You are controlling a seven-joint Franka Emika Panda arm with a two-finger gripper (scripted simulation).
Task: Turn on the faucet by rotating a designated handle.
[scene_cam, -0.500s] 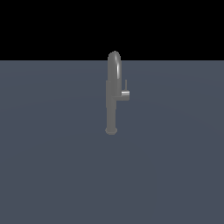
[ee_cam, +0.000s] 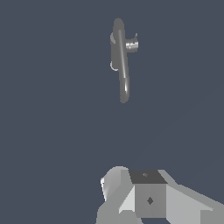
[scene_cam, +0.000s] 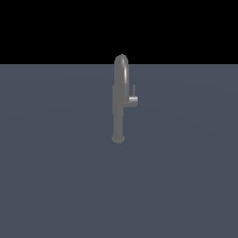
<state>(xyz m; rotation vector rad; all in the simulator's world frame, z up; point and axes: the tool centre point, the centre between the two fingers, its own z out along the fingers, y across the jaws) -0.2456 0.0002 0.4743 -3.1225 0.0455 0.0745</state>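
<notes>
The faucet [scene_cam: 118, 107] is a slim matte-grey column with an arched top, standing upright on the dark blue-grey floor [scene_cam: 56, 176]. Its handle [scene_cam: 133, 100], a short grey stub with a thin pin rising from it, juts toward the exterior view's right. No arm shows in the exterior view. From the wrist view I look down on the faucet [ee_cam: 120, 57] and the handle [ee_cam: 132, 44] from a distance. Only grey blocky parts of my gripper [ee_cam: 146, 192] show at the picture's edge, well apart from the faucet. Its jaws cannot be made out.
The flat dark blue-grey floor [ee_cam: 52, 131] stretches all around the faucet in both views. Black background lies behind it in the exterior view.
</notes>
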